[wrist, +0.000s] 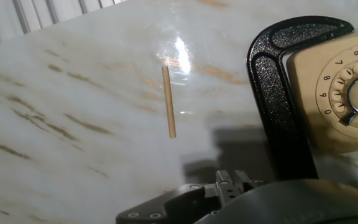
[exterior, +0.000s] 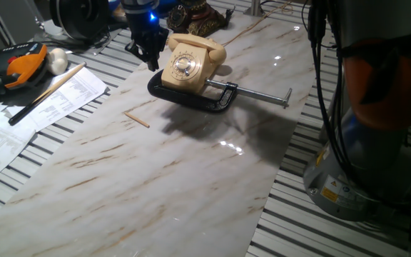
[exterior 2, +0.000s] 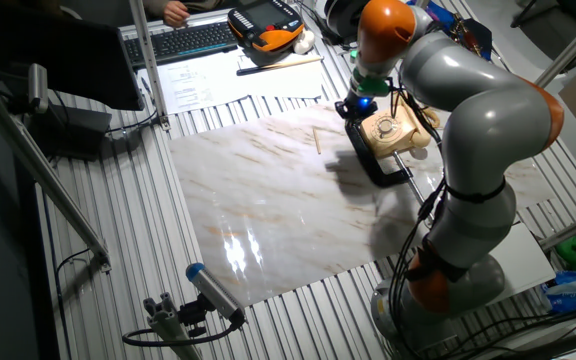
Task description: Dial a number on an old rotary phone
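Phone (exterior: 190, 64) sits at the far end of the marble surface (exterior: 155, 171), held by a black clamp (exterior: 191, 96). End effector (exterior: 147, 48) hangs just beside its dial (exterior: 183, 66); fingers are nearly closed. Suggest shifting sideways over the dial, entering one finger hole squarely, then sweeping slowly.

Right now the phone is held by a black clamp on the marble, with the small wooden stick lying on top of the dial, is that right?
Not quite: the stick lies on the marble, apart from the phone and clamp, not on the dial. The hand view shows it.
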{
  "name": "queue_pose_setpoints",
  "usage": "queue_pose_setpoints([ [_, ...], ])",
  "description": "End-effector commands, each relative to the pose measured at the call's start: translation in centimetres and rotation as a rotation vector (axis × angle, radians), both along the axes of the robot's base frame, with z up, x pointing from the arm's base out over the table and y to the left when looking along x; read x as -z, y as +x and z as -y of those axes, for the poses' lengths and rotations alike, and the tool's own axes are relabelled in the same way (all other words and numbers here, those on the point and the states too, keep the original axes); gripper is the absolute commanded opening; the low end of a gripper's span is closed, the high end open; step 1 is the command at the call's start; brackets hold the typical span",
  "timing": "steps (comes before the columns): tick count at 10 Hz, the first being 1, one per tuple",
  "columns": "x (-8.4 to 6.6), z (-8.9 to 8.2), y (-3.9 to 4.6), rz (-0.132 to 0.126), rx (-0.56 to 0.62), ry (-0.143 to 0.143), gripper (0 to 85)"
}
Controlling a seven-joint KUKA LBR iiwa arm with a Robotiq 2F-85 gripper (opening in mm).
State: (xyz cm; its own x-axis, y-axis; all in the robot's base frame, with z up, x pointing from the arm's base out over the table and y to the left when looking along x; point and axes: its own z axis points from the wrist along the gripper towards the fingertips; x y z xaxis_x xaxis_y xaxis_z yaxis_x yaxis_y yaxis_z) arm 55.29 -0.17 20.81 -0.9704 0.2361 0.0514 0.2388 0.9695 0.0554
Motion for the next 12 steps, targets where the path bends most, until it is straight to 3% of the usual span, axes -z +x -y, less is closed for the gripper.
queue_pose_setpoints([
  [1,0.0,0.0,0.0,0.006,-0.002,0.001,17.0],
  [3,0.0,0.0,0.0,0.007,0.009,-0.004,17.0],
  [4,0.0,0.0,0.0,0.006,0.021,-0.002,34.0],
  [6,0.0,0.0,0.0,-0.005,0.048,0.007,34.0],
  [8,1.0,-1.0,0.44,0.002,0.057,0.006,34.0],
  [12,4.0,-2.9,2.33,0.008,0.042,-0.003,34.0],
])
